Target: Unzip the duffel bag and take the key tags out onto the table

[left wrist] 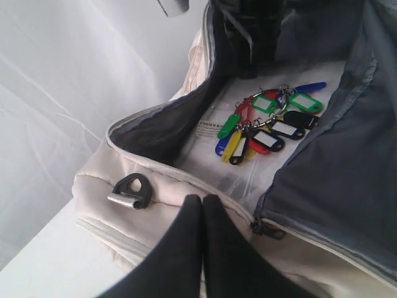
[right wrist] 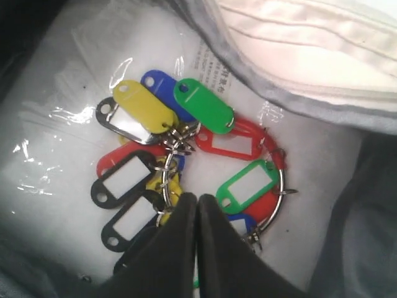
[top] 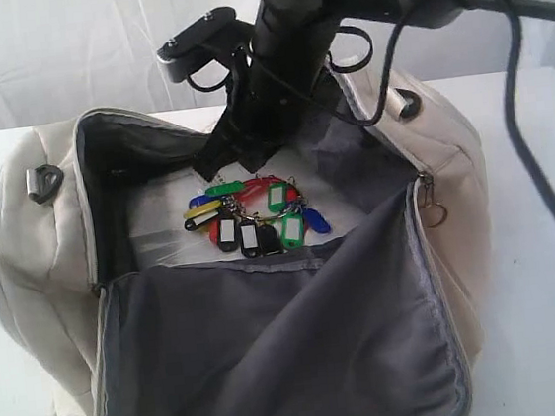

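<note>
The cream duffel bag (top: 25, 264) lies unzipped on the white table (top: 544, 289), its dark grey lining folded open. The key tags (top: 254, 215) lie in a bunch on the bag's floor, in yellow, red, green, blue and black (right wrist: 180, 124); the left wrist view shows the key tags (left wrist: 267, 124) too. My right gripper (right wrist: 197, 197) reaches down into the bag (top: 243, 160), shut, its tips right over the tags' metal ring; nothing shows clamped between them. My left gripper (left wrist: 202, 198) is nearly shut, most likely on something thin, above the bag's end beside a black D-ring (left wrist: 131, 189).
A plastic-wrapped white sheet (right wrist: 62, 124) lines the bag's floor under the tags. The metal ring zipper pull (top: 435, 214) hangs at the bag's right side. The right arm's cable (top: 524, 142) loops over the table. A white curtain (top: 43, 54) hangs behind.
</note>
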